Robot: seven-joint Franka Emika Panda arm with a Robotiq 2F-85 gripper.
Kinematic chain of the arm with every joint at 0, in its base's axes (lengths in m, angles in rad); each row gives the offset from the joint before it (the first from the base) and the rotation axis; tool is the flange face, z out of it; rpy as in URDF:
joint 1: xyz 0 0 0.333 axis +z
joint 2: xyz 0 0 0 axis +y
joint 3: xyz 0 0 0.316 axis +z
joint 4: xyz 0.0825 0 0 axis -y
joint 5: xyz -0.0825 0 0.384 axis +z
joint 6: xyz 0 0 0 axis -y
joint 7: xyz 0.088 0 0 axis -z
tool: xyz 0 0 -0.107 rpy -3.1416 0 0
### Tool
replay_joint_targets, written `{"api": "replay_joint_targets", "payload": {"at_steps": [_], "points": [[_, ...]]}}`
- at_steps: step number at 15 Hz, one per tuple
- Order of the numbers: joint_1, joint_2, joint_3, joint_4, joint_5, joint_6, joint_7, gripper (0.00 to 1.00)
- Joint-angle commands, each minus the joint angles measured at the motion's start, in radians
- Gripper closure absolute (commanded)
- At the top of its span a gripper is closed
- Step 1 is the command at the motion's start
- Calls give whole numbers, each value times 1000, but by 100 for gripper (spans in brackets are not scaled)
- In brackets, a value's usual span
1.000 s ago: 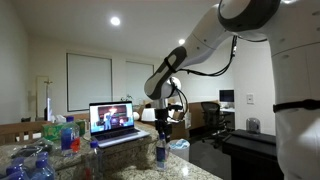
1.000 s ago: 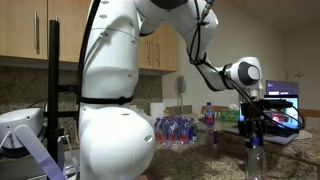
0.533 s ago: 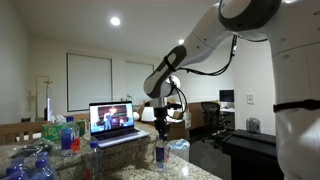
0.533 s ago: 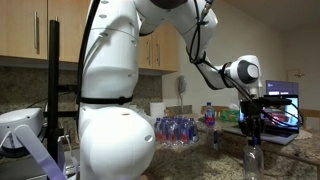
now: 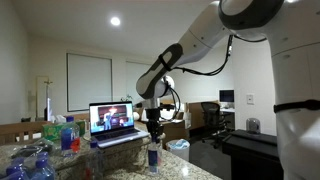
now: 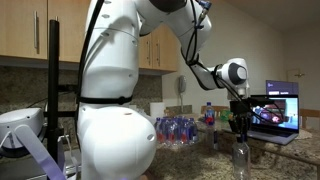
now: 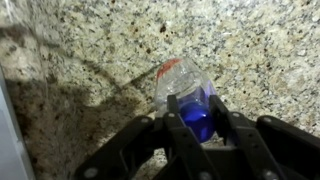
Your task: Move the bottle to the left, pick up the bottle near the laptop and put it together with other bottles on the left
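Pincer (image 7: 195, 108) gripping bottle (image 7: 180, 78) by its blue cap, bottle upright directly below

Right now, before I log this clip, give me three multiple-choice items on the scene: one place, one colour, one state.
1. The bottle in the claw is over: A) granite counter B) a wooden floor C) a chair seat.
2. Its cap is: A) yellow B) blue C) white.
3. The laptop is: A) closed B) open, screen dark C) open, screen lit.
Key: 1 A, speckled stone lies all round it; 2 B, the wrist view shows it blue; 3 C, its screen glows.
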Motion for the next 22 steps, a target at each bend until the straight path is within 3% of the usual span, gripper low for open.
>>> {"api": "replay_joint_targets", "payload": {"at_steps": [1, 7, 15, 22], "points": [[28, -10, 35, -13, 1, 11, -59, 85], [107, -14, 109, -2, -18, 4, -28, 85], [200, -5, 198, 1, -19, 97, -21, 85], [258, 50, 250, 66, -59, 95, 13, 85]]}}
